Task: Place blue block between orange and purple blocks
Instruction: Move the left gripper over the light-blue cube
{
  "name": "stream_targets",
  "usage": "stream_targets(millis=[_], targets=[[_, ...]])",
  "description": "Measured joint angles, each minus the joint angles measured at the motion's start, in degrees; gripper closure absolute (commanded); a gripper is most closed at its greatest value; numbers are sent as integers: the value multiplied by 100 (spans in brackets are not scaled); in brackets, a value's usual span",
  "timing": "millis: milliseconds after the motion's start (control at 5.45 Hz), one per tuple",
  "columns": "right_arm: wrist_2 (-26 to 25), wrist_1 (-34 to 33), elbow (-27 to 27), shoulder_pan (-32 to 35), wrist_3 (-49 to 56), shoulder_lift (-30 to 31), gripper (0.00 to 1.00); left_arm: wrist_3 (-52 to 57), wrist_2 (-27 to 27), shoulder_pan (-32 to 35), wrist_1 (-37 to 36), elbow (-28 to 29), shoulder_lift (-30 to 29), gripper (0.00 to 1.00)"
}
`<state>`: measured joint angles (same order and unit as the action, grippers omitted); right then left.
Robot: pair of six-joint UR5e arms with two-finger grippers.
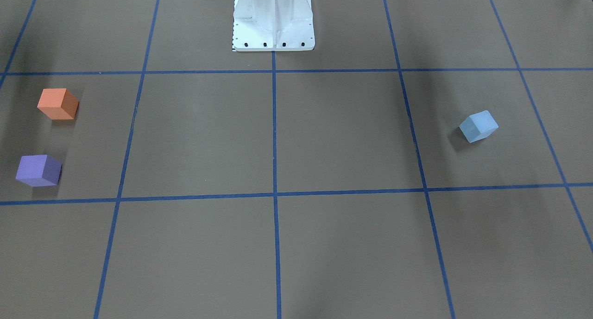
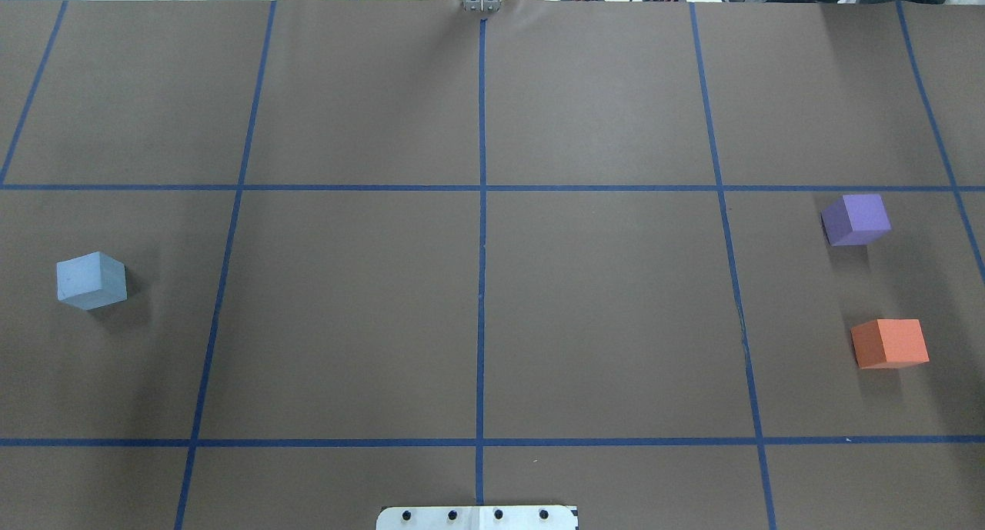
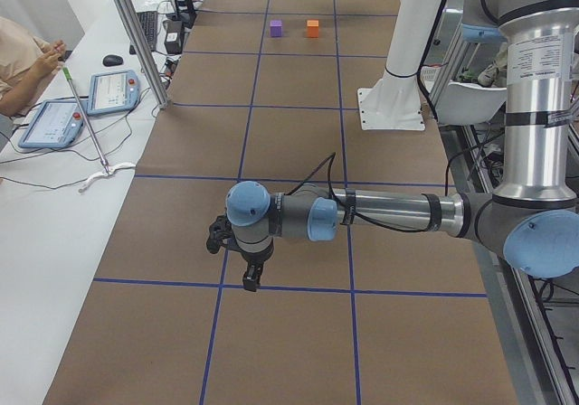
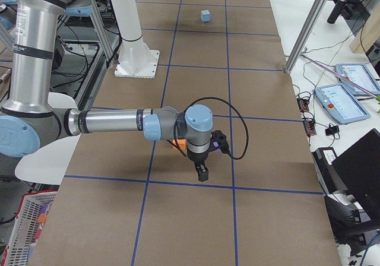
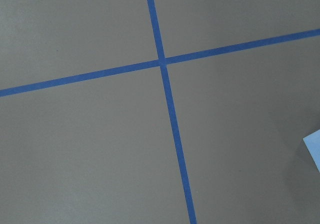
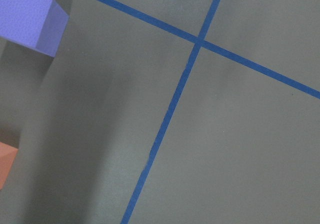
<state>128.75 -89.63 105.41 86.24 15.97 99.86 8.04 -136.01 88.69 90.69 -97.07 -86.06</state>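
The light blue block (image 2: 91,280) sits on the brown table at my far left; it also shows in the front view (image 1: 478,126), and its corner shows in the left wrist view (image 5: 314,146). The purple block (image 2: 856,219) and the orange block (image 2: 889,343) sit apart at my far right, with a gap between them. Both show in the right wrist view: the purple block (image 6: 30,16) and the orange block (image 6: 6,161). My left gripper (image 3: 249,274) hangs over the table near the blue block. My right gripper (image 4: 202,172) hangs near the orange block (image 4: 178,144). I cannot tell if either is open or shut.
The white robot base (image 1: 273,22) stands at the table's near middle edge. Blue tape lines (image 2: 482,284) divide the table into squares. A side bench with tablets (image 3: 113,90) and a metal post (image 3: 136,34) runs along the far side.
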Motion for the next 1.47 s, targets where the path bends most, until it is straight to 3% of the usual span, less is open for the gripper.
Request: stream_targets(millis=[367,917,1100,1467], targets=[[-20,5,-3,0,-61,-464,0,2,-25,-4,557,-131,-307,0],[41,704,-134,6,-123,-643,0,1,-106,-101,1559,27,-668,0],[85,797,-152,4,-264,-640,0,-386,-123,-490,1699,42,-672,0],[102,830,-153,4,-474,-581,0,-2839,197,-1629,2444,41,-509,0]])
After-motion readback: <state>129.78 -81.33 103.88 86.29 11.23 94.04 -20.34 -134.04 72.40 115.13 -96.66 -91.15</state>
